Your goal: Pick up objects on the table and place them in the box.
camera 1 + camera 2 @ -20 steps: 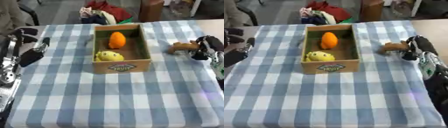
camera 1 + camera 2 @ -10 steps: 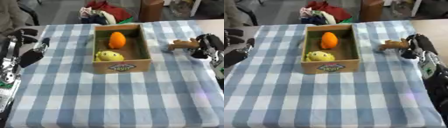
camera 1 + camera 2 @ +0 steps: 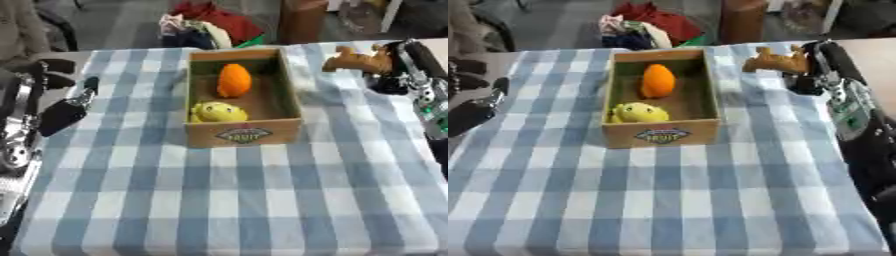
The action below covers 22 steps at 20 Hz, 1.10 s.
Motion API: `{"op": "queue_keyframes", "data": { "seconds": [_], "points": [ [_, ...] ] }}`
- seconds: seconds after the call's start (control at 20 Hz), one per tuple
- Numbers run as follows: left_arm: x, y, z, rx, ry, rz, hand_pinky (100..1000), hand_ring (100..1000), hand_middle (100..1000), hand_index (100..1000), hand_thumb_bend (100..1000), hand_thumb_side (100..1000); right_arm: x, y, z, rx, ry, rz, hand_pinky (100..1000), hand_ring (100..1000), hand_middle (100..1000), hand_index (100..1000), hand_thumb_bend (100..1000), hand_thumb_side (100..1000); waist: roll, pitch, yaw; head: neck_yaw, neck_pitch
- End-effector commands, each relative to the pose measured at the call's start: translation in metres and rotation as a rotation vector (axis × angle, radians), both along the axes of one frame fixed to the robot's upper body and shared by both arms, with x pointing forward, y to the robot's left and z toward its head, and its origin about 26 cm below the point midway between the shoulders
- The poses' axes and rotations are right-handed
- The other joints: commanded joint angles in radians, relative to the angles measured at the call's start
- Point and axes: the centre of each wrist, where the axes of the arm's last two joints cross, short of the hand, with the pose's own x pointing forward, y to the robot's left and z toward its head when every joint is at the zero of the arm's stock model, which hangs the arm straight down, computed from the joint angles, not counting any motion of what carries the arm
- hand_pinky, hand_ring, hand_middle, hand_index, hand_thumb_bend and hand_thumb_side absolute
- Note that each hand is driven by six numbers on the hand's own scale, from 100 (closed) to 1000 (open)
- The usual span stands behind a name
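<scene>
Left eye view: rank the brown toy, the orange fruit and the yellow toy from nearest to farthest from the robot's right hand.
1. Brown toy: held at the right hand, right of the box.
2. Orange fruit: in the box's far half.
3. Yellow toy: in the box's near half, towards its left wall.

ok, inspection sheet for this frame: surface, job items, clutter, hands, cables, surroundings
Surface: table under a blue and white checked cloth, flat.
Job's things: cardboard box mid-table, open top, holding an orange object at the far end and a yellow object at the near end; brown toy held beside the box's far right corner.
Clutter: nothing seen on the cloth.
Hands: right robot hand shut on the brown toy; left robot hand idle at the left edge, fingers straight.
Cables: nothing seen.
Surroundings: pile of coloured cloth on the floor beyond the table.
</scene>
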Motion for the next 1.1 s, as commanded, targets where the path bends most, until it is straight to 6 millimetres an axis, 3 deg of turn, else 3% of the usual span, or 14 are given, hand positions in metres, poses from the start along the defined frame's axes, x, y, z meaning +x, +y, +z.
{"op": "queue_keyframes", "data": {
  "seconds": [0.05, 0.5, 0.8, 1.1],
  "points": [
    [0.001, 0.001, 0.008, 0.008, -0.023, -0.005, 763, 622, 634, 711, 355, 233, 0.005, 0.019, 0.035, 0.011, -0.071, 0.083, 359, 356, 165, 357, 100, 100, -0.003, -0.015, 0.004, -0.006, -0.005],
    [0.001, -0.002, 0.007, 0.006, -0.020, -0.022, 764, 622, 634, 711, 335, 234, 0.015, 0.082, 0.048, -0.002, -0.073, 0.254, 371, 360, 169, 360, 100, 100, -0.006, -0.020, 0.018, -0.022, -0.007],
    [0.002, -0.005, 0.007, 0.001, -0.022, -0.033, 764, 622, 634, 711, 333, 235, 0.019, 0.116, 0.031, -0.044, -0.022, 0.325, 386, 370, 179, 368, 100, 100, -0.006, -0.020, 0.036, -0.036, -0.009],
    [0.003, -0.009, 0.007, -0.007, -0.021, -0.049, 765, 622, 634, 710, 334, 236, 0.018, 0.147, 0.005, -0.114, 0.066, 0.392, 434, 431, 253, 442, 100, 100, -0.003, -0.016, 0.048, -0.051, -0.013]
  ]
}}
